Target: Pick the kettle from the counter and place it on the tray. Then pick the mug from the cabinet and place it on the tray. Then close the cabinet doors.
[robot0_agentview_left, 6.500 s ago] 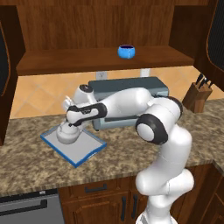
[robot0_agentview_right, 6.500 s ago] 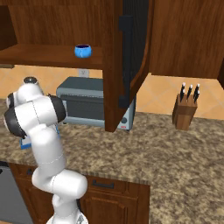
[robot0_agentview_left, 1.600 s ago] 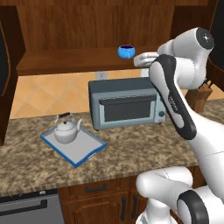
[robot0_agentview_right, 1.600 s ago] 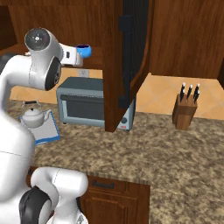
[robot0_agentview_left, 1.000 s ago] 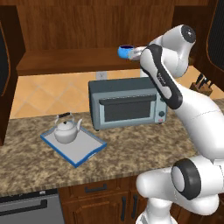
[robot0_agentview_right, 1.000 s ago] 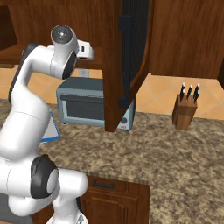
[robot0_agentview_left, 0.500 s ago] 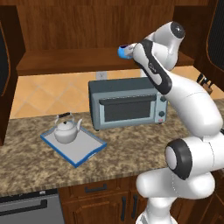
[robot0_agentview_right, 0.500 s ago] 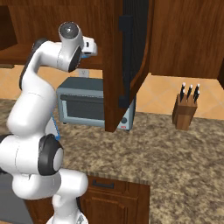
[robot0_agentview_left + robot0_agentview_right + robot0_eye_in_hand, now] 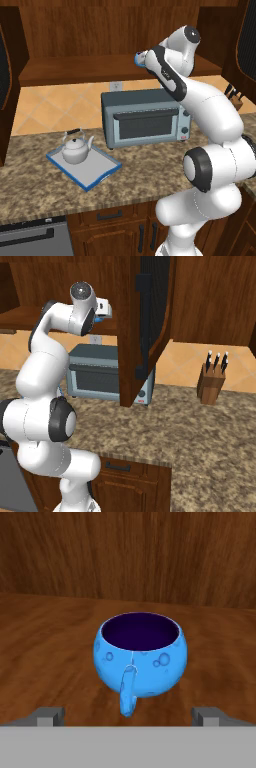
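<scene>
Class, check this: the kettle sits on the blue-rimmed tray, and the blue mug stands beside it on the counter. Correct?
Not quite. The kettle does sit on the tray, but the mug stands on the cabinet shelf, not the counter. The hand view shows it there.

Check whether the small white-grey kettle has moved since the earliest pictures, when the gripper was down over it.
No. The white-grey kettle sits on the blue-rimmed grey tray at the same spot, left of the grey toaster oven, as before.
</scene>
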